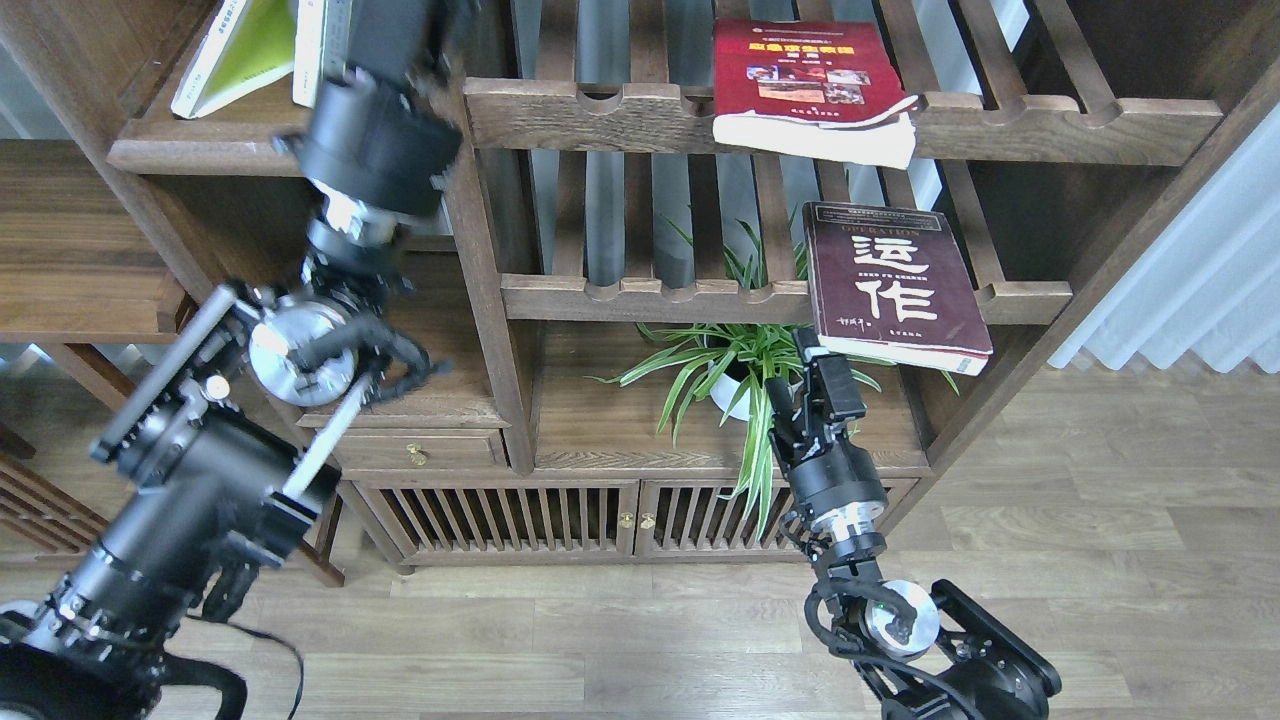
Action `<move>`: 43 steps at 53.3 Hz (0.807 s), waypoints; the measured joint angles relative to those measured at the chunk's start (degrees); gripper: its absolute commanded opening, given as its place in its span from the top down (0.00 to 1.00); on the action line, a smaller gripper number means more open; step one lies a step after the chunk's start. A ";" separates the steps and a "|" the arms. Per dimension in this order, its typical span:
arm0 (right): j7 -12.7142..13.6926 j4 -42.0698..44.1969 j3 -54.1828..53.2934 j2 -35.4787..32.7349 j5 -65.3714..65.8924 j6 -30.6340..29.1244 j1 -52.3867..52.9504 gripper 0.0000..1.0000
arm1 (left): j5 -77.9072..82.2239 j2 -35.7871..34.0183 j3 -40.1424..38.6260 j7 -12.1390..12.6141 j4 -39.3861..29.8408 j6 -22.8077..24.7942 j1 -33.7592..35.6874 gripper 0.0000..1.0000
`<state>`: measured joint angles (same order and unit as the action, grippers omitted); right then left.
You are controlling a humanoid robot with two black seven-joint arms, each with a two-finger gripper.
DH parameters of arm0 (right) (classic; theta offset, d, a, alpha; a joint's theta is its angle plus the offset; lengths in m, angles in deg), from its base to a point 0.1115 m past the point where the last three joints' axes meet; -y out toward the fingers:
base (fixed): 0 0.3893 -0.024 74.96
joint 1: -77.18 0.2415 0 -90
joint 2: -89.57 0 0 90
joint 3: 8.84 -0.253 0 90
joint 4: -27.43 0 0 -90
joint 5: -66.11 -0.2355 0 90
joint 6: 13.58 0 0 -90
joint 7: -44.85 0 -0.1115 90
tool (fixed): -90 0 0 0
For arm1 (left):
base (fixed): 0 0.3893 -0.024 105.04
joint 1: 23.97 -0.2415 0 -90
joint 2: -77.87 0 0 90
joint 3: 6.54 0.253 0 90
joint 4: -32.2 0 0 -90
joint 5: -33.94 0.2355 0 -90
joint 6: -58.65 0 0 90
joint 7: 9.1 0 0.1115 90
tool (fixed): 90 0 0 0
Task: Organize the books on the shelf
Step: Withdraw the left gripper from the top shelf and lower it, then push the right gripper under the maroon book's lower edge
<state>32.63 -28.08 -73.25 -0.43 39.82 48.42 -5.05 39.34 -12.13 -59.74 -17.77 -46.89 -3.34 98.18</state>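
The yellow-green book leans on the solid dark-brown shelf at the top left, next to a thin white book. My left gripper reaches up beside them. It is dark and blurred, and its fingers are cut off by the top edge. The red book lies on the upper slatted shelf and overhangs its front rail. The dark maroon book lies on the lower slatted shelf, also overhanging. My right gripper is just under the maroon book's front left corner. Its fingers are open.
A potted spider plant stands on the cabinet top right behind my right gripper. A wooden upright separates the left bay from the slatted shelves. A low cabinet with slatted doors is below. White curtains hang at the right.
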 measured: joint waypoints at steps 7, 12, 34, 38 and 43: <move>0.00 0.85 -1.35 0.00 -0.76 0.00 0.13 0.04 | 0.00 0.00 1.34 4.58 0.17 0.00 -4.90 0.02; 0.00 1.04 -2.05 0.00 -0.93 0.00 0.33 0.04 | 0.00 0.00 1.68 6.60 0.32 0.00 -7.27 0.02; 0.00 2.88 -3.97 -0.49 -1.19 0.27 2.51 0.05 | -0.03 -1.14 5.14 8.84 1.63 0.00 -13.45 0.01; 0.00 3.65 -4.47 -0.50 -1.21 1.99 3.35 0.05 | 0.01 -1.17 5.19 8.81 1.93 0.00 -13.82 0.01; 0.00 5.08 -4.79 -0.53 -1.22 5.49 4.60 0.05 | 0.04 -1.20 5.21 8.72 2.34 0.00 -14.60 0.01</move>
<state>32.63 -23.00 -78.04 -0.95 38.60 53.91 -0.45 39.37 -13.32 -54.53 -9.05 -44.55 -3.34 83.58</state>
